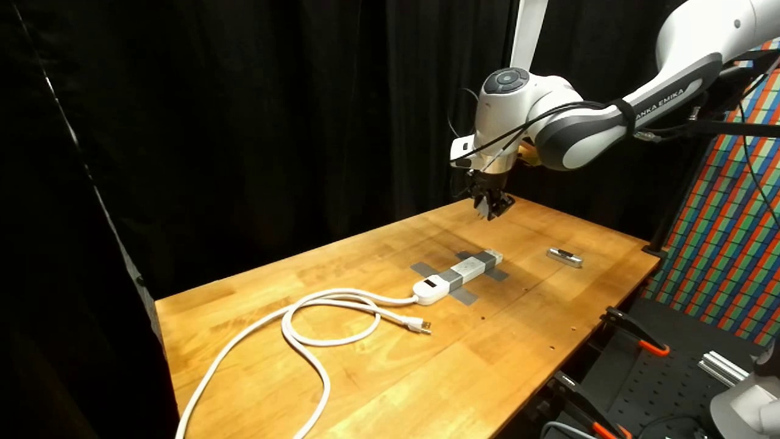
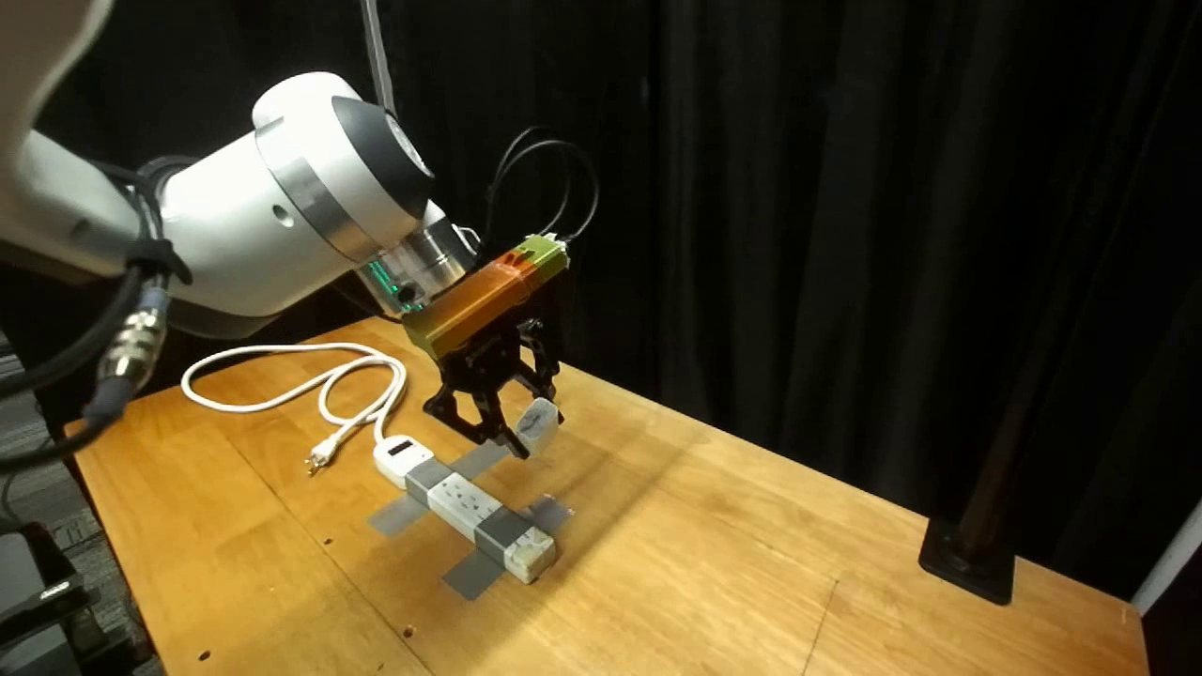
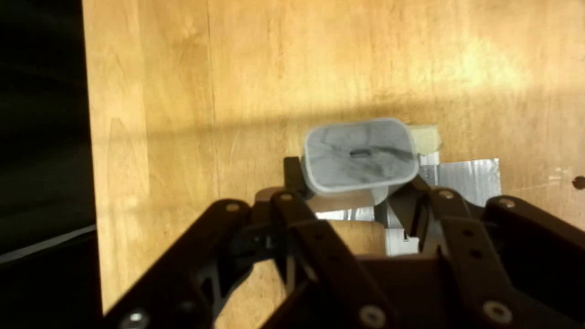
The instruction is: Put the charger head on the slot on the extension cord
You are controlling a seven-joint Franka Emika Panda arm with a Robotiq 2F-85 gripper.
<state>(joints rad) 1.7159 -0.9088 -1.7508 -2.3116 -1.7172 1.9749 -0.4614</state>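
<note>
My gripper is shut on the charger head, a small white-grey block. In an exterior view the charger head hangs above the table with thin prongs pointing down. In the wrist view the gripper has one finger on each short side of the charger head, whose grey end with a small slot faces the camera. The extension cord is a white power strip taped to the table below the gripper. Its outlets show on the strip in an exterior view. In the wrist view the strip is mostly hidden.
Grey tape strips cross the power strip. Its white cable loops over the table, with its plug lying nearby. A small silver-and-dark object lies on the table. A dark post base stands at the table's edge.
</note>
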